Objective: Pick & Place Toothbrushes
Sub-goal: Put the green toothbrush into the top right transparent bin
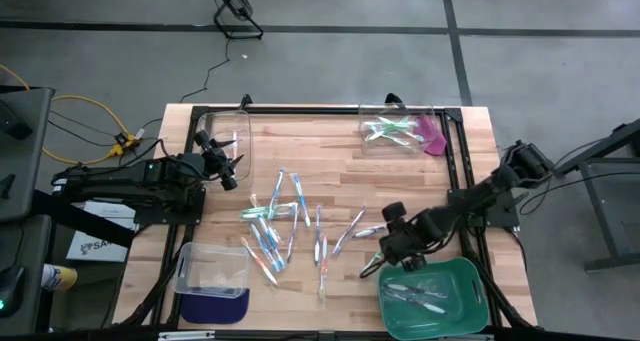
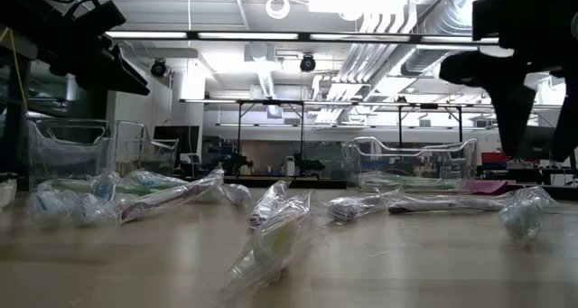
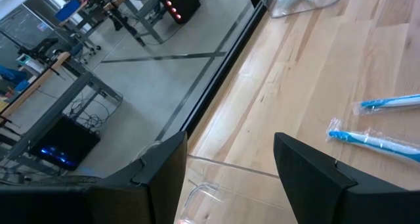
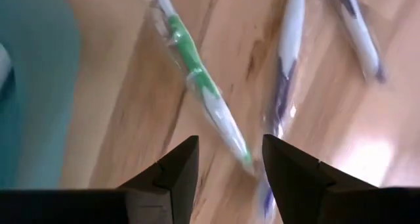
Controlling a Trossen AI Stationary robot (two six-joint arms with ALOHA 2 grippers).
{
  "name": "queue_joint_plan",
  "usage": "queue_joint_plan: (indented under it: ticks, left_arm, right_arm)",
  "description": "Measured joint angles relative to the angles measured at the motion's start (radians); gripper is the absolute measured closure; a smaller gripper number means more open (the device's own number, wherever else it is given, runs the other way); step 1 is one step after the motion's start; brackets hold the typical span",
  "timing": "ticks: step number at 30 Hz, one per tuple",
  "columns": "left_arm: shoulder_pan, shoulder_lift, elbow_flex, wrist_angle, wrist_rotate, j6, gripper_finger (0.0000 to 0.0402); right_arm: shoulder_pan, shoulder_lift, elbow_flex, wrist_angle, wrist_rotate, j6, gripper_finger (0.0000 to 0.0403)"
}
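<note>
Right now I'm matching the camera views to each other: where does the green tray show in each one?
High view: green tray at bottom right, on the table's corner.
Low view: cannot make it out.
Left wrist view: not in it.
Right wrist view: the teal patch at the left edge.
Shared landmark: the right hand, just beside the tray.

We find the toothbrushes [image 1: 290, 226] scattered mid-table [image 1: 330, 156]; a bin [image 1: 398, 131] at the far right holds some; the tray [image 1: 470, 281] at the near right holds others; another bin [image 1: 212, 269] sits near left.
</note>
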Motion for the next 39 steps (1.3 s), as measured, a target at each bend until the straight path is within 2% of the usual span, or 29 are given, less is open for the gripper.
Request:
queue_joint_plan:
  ticks: [11,15,20,39]
  left_arm:
    - [0.000,0.000,0.000,-0.016,0.000,0.000,0.0181]
    - [0.000,0.000,0.000,-0.016,0.000,0.000,0.0181]
    - [0.000,0.000,0.000,-0.016,0.000,0.000,0.0181]
    - [0.000,0.000,0.000,-0.016,0.000,0.000,0.0181]
  right_arm:
    - [-0.092,0.000,-0.074,0.049,-0.008,-0.115,0.0260]
    - [-0.114,0.000,-0.096,0.066,-0.064,-0.115,0.0261]
    - [-0.119,0.000,-0.119,0.092,-0.101,-0.116,0.0265]
    - [-0.126,0.005,-0.126,0.157,-0.113,-0.182,0.0294]
